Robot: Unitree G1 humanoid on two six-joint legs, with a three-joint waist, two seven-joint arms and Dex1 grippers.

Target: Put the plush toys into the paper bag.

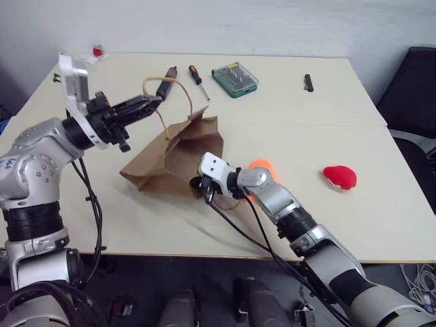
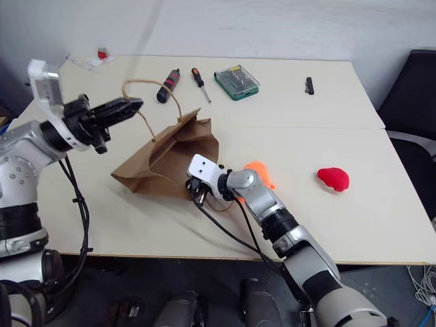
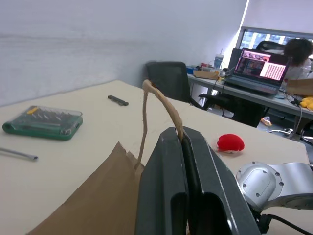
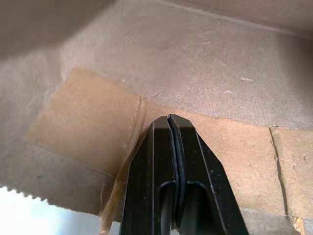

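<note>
Paper bag: a plain brown kraft paper bag [image 1: 176, 153] with tan twisted-paper loop handles is seen lying on its side near the middle of the desk [image 1: 286, 116], mouth open toward the right arm.
Left end effector: the left end effector [image 1: 151, 102] is pressed together on one loop handle [image 3: 161, 100], which is held up above the bag.
Right end effector: the right end effector [image 4: 172, 128] is pressed together against the bag's inner reinforcing strip; whether paper is pinched cannot be told.
Orange toy: a bright orange lobed plush toy [image 1: 261, 166] is partly hidden behind the right wrist, just beside the bag.
Red toy: a small rounded red plush toy [image 1: 339, 176] lies well apart, toward the desk's right edge.
Handling: the toys are judged light, soft and squashable, best pinched across the middle; the bag is thin, creasing and tear-prone.
Room: bare desk surrounds the red toy; a green bit case [image 1: 234, 79] and screwdrivers [image 1: 198, 81] lie near the far edge.
</note>
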